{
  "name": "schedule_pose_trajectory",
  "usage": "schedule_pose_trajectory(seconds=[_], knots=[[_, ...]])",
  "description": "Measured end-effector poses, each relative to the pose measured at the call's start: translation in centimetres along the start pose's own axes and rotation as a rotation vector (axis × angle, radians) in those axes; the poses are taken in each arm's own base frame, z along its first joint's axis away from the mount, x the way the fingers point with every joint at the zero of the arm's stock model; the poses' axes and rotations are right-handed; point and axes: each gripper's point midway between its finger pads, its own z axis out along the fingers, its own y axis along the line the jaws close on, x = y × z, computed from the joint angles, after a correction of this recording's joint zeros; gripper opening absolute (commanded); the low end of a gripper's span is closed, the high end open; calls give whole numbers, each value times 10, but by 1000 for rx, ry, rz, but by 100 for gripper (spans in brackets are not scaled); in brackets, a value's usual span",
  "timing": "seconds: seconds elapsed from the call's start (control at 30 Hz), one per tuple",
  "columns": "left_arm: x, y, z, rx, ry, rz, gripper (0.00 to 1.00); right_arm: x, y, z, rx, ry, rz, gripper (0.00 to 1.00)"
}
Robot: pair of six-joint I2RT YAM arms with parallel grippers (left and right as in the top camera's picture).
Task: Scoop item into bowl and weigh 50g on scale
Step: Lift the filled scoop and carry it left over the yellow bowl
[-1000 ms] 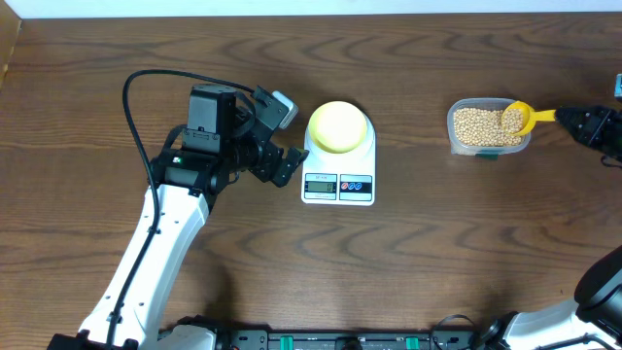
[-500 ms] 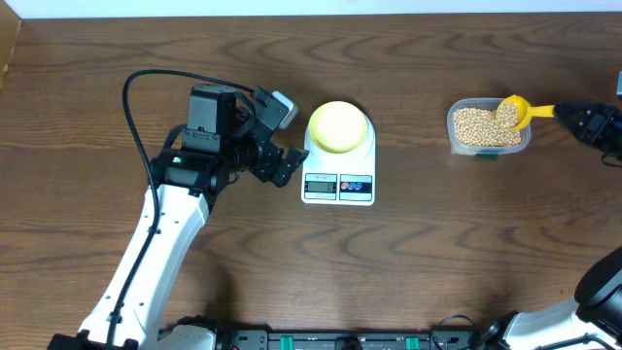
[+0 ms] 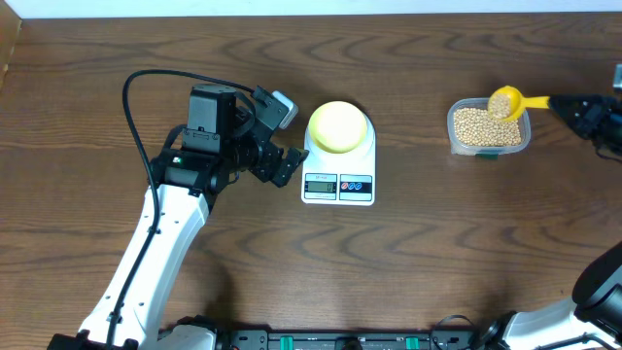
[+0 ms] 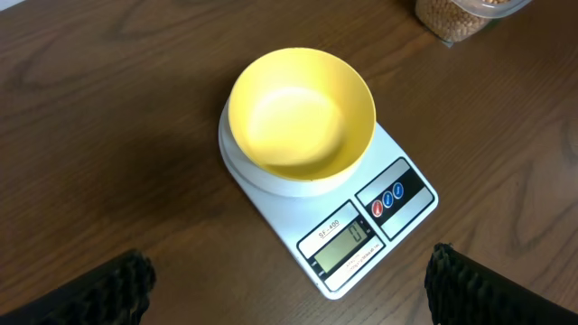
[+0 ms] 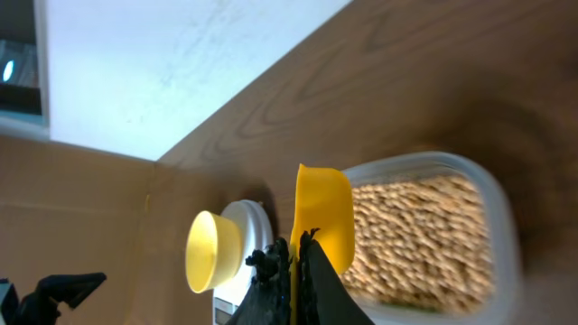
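Beans [image 3: 483, 127], small, round and tan, lie at the right side of the wooden table [image 3: 437, 262].

At the left, the left arm carries a looping black cable [image 3: 131, 92]. The left gripper [image 3: 275, 165] hovers just beside the scale's left edge with its jaws spread wide, holding nothing. In the left wrist view only its dark fingertips [image 4: 122, 282] show, cut off at the bottom corners.

At the centre stands the white scale [image 3: 338, 185], its display and three round buttons along the front edge. The display seems to read zero. The pale yellow bowl [image 3: 338, 126] sits on the scale's top and is empty.

To the right, well apart from the scale, a clear plastic tub [image 3: 453, 134] holds most of the beans. Over its far right corner hangs a yellow scoop [image 3: 505, 101], heaped with beans. The right gripper [image 3: 580, 109] is clamped tight on the scoop's handle. Most of the right arm is cut off at the picture's edge. The right wrist view shows the scoop edge-on, hiding its load.
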Motion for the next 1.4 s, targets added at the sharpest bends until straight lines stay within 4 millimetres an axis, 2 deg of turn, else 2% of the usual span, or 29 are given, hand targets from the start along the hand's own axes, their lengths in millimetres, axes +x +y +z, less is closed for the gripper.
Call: schedule_pose_trajectory(seconds=[0.2, 0.57, 0.97, 1.23, 1.4], knots=[[0, 0, 0, 0, 0, 0, 98, 1, 22, 23, -53, 28, 4, 1], [0, 0, 0, 0, 0, 0, 98, 16, 70, 69, -145, 108, 8, 1], [0, 0, 0, 0, 0, 1, 97, 51, 133, 118, -256, 222, -43, 1], [0, 0, 0, 0, 0, 0, 98, 75, 169, 140, -315, 287, -58, 1], [0, 0, 0, 0, 0, 0, 98, 92, 183, 150, -326, 327, -64, 1]])
